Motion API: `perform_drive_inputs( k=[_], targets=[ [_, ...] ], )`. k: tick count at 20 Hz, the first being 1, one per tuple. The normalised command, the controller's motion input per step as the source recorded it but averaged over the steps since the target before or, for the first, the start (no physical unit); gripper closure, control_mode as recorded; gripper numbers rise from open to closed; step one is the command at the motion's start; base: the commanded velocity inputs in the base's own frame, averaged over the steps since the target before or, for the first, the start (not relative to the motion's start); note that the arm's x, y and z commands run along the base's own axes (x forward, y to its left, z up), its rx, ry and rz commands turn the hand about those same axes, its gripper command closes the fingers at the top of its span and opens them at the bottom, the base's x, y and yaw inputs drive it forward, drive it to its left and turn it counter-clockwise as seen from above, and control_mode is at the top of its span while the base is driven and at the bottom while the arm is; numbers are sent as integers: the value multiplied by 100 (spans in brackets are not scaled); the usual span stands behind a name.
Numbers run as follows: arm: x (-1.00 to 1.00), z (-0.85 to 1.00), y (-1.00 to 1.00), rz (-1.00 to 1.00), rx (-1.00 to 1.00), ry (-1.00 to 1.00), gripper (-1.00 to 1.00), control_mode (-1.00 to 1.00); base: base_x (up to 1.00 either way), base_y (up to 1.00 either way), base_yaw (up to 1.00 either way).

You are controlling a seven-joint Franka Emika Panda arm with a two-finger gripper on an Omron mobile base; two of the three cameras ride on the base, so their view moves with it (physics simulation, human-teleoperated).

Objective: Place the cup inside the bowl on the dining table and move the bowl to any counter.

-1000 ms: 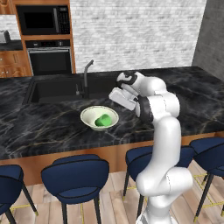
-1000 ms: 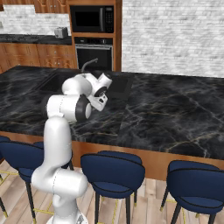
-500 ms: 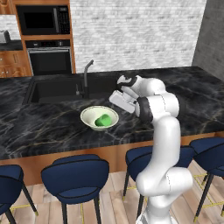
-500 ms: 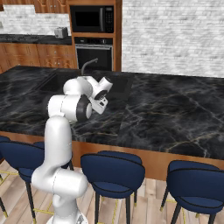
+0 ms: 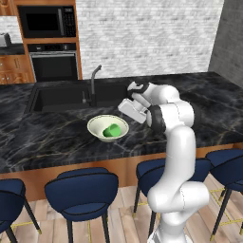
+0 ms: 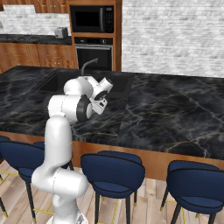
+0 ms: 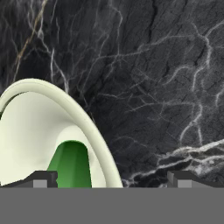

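Green cup (image 5: 112, 130) lying inside cream bowl (image 5: 97, 126) on the black marble dining table (image 5: 47, 137) beside the sink (image 5: 61, 97), robot gripper (image 7: 111, 178) above the bowl's rim, jaws spread wide, holding nothing

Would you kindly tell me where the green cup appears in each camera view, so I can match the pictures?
Left base view: the cup lies inside the bowl, left of centre, beside the arm.
Right base view: I cannot make it out; the arm covers that stretch of table.
Hand view: bottom left, inside the bowl's rim.
Shared landmark: the faucet, also seen in the right base view.
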Motion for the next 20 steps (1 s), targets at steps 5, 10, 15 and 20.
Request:
perform_drive_inputs(
  k=[5, 10, 15, 20],
  targets=[
    [0, -5, 0, 3, 1, 0, -100, -100, 0, 0, 0],
    [-12, -4, 0, 5, 0, 0, -100, -100, 0, 0, 0],
    [-21, -2, 0, 6, 0, 0, -100, -100, 0, 0, 0],
    [-7, -7, 1, 5, 0, 0, -100, -100, 0, 0, 0]
  ],
)
